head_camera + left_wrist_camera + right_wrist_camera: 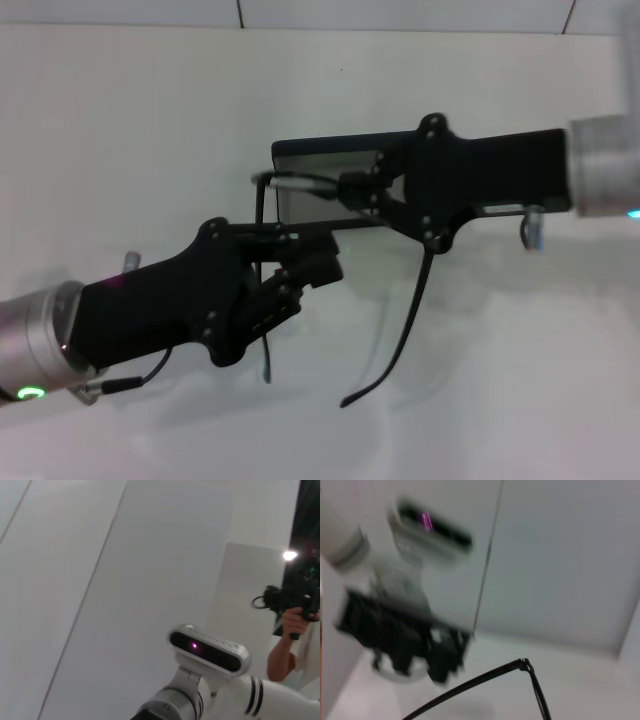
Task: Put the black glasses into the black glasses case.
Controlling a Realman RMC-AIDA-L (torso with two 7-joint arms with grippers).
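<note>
- Above the middle of the white desk (120, 130), the left pincer (322, 262) and the right pincer (352, 186) meet from opposite sides, only the right one holding the black glasses (300, 231) in the air.
- The left pincer, reaching in from the lower left, has its black fingers near the glasses, not on the frame; the right pincer, coming from the right, is closed on the upper part of the frame near the hinge.
- One slender temple arm hangs down from beneath the right pincer, curving to a hooked tip over the desk; the other temple hangs down beside the left pincer.
- The black glasses case (330, 160) lies on the desk directly behind the two pincers, a flat dark rectangle with rounded corners and a grey face showing; much of it is hidden by the right pincer, so whether it is open cannot be told.
- The head view alone shows both pincers, the case and the whole frame together.
- The right wrist view shows only a thin black temple and hinge of the glasses (520, 666) against pale panels, with the blurred left arm and its wrist camera beyond.
- The left wrist view shows no glasses or case: the right wrist camera (209, 648), a silver oblong bar on a white arm, pale wall panels, and a person (295, 630) holding a dark device at the edge.
</note>
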